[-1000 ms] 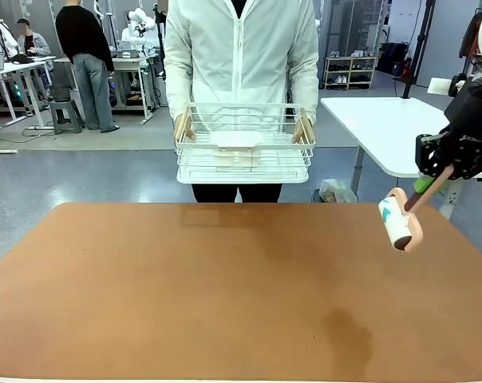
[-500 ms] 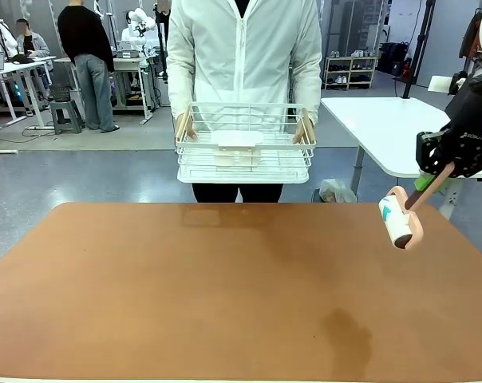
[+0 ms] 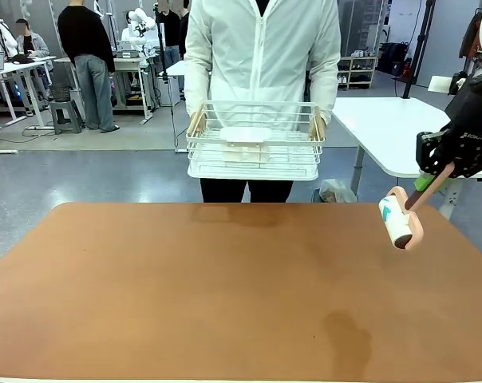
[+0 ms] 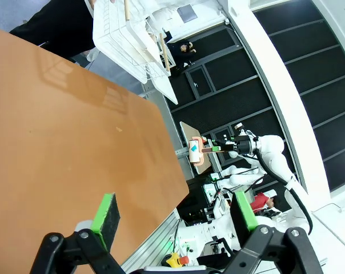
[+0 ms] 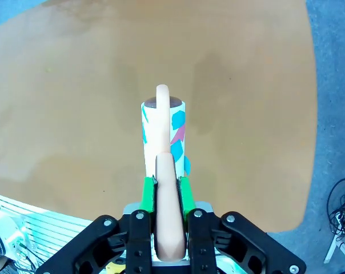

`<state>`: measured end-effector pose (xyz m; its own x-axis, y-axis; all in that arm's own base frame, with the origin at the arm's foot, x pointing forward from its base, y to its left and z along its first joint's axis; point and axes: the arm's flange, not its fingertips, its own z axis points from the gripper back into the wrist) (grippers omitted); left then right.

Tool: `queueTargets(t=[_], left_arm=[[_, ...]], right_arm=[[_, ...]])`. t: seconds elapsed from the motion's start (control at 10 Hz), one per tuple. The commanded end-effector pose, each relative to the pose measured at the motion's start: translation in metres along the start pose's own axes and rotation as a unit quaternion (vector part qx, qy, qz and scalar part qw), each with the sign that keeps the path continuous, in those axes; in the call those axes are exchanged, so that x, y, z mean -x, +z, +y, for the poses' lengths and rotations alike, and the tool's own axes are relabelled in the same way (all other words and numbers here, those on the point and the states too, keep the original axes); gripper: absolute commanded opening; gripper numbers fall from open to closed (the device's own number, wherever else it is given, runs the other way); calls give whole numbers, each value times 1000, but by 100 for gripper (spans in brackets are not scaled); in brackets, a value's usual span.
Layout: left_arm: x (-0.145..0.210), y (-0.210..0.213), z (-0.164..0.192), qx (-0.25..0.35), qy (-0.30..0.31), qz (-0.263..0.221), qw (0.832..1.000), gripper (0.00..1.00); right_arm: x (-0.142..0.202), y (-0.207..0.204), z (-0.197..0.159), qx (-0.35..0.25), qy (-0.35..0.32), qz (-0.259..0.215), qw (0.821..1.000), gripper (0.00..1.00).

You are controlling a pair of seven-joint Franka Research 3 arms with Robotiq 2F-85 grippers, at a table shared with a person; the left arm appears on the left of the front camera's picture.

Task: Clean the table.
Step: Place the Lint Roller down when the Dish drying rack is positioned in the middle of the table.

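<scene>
A wide reddish-brown table (image 3: 225, 295) fills the foreground. Above its right side, the right gripper (image 3: 426, 182) is clamped on the handle of a lint roller (image 3: 398, 223), which is held over the tabletop. The left gripper (image 4: 173, 212) hovers over the table, fingers spread apart. A person at the far edge holds a white wire basket (image 3: 254, 152).

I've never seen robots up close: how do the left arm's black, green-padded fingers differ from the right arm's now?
The left arm's black, green-padded fingers are spread wide and empty; the right arm's fingers are shut on a white lint roller's peach handle. The left pair points nearly parallel to the reddish-brown table; the right pair looks down on it. Both share the same build and hang clear of the table.
</scene>
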<state>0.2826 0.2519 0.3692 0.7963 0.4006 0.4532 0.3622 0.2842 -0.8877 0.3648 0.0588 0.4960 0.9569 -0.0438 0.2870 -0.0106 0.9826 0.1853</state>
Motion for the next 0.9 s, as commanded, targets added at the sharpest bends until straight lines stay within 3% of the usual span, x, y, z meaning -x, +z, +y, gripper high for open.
queueTargets(t=[0.0, 0.8], left_arm=[[1, 2, 0, 9, -7, -5, 1000, 100], [1, 2, 0, 9, -7, -5, 1000, 100]], right_arm=[[-2, 3, 2, 1, 1, 3, 1000, 21], [-2, 3, 2, 1, 1, 3, 1000, 21]])
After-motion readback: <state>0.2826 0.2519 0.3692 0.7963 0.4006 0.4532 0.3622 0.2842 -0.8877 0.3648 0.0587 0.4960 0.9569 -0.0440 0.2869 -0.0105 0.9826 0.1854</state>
